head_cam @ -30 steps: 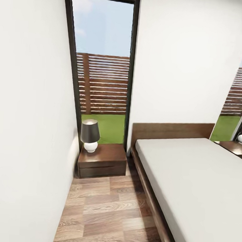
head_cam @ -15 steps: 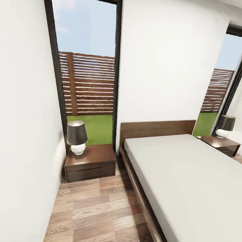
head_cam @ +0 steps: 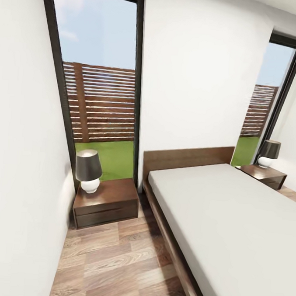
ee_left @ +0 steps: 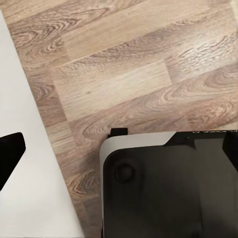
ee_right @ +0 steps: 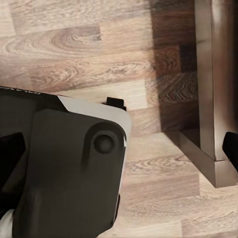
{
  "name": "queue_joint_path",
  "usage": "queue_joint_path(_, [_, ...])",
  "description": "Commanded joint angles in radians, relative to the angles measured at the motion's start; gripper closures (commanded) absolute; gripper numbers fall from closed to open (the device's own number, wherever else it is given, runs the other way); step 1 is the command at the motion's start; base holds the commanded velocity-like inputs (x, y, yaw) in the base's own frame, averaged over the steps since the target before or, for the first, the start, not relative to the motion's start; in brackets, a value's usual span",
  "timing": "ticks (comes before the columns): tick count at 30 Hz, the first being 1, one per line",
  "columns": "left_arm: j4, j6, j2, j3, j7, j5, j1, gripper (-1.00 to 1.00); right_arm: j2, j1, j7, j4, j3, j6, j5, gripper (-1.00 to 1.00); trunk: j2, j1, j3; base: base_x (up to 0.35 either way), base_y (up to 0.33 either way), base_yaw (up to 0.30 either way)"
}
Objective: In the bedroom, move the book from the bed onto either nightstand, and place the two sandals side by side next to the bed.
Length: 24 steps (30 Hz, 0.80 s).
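Two nightstands flank the bed [head_cam: 231, 223] in my head view of the bedroom.

From my remote station I see the bed's plain white mattress running from its low wooden headboard [head_cam: 187, 157] toward the lower right corner, and its visible surface is bare; a book or sandals I cannot make out anywhere. The nearer nightstand [head_cam: 107, 202] stands just beside the bed's left edge, under a tall dark-framed window [head_cam: 99, 83], and bears a dark-shaded lamp [head_cam: 88, 170]. The farther nightstand [head_cam: 264, 175] sits at the bed's other side with a second lamp [head_cam: 269, 153]. Wood-plank floor [head_cam: 119, 260] fills the aisle between bed and white wall [head_cam: 20, 157]. My left wrist view looks down on the robot's dark base [ee_left: 168, 188] over planks; my right wrist view adds a dark wooden frame corner [ee_right: 210, 99]. Whether either gripper is released or clenched, I cannot tell.
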Motion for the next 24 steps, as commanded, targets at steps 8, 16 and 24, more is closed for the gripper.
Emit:
queue_joint_path(8, [0.001,-0.003,0.0,-0.009,0.004,0.004,0.0,-1.0,0.0,-0.001,0.002,0.001,0.008,-0.001,-0.01,-1.0,-0.001,0.001,0.0,0.143,0.057,-0.008])
queue_joint_path(16, [0.001,-0.003,0.0,-0.009,0.004,0.003,0.0,-1.0,-0.002,-0.001,0.003,0.003,0.008,-0.001,-0.011,-1.0,-0.001,0.001,0.0,0.028,0.01,-0.144])
queue_joint_path(24, [0.001,-0.003,0.0,-0.009,0.004,0.004,0.0,-1.0,-0.003,-0.001,0.003,0.003,0.008,-0.001,-0.011,-1.0,-0.001,0.001,0.0,0.04,0.002,-0.242])
